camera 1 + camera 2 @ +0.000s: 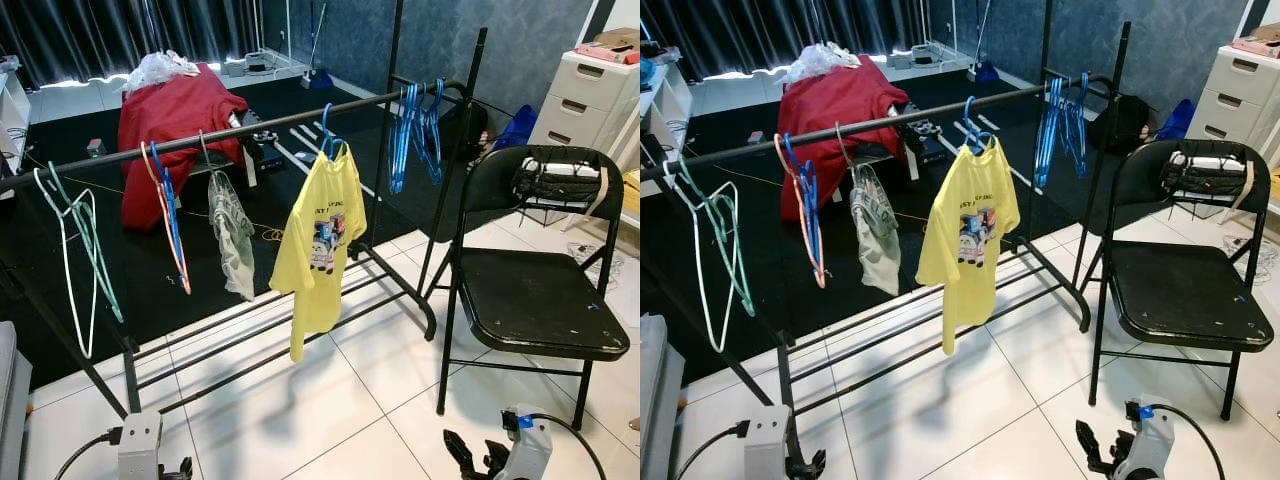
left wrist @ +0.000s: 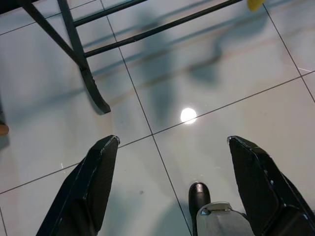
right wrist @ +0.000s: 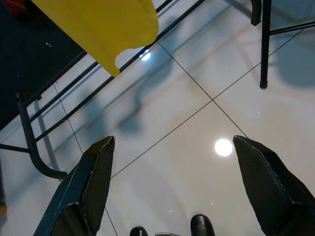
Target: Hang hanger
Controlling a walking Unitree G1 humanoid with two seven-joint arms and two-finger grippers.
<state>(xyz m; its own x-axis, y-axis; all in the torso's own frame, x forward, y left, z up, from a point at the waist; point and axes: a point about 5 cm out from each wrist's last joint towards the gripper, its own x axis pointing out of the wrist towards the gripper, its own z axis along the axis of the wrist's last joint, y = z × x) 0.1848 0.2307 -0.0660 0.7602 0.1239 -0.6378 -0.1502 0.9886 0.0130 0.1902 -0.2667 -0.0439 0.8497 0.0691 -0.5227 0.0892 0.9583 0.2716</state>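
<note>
A black clothes rail crosses the room on a black frame. On it hang a yellow T-shirt on a blue hanger, a grey garment, several empty blue hangers at the right end, an orange and blue hanger pair and pale green hangers at the left. Both arms are held well above the floor. My left gripper is open over white tiles. My right gripper is open too, below the hem of the yellow shirt.
A black folding chair stands to the right of the rail. Behind it is a white drawer unit. A red cloth covers something on the dark carpet behind the rail. The rack's foot lies on the floor beyond my left gripper.
</note>
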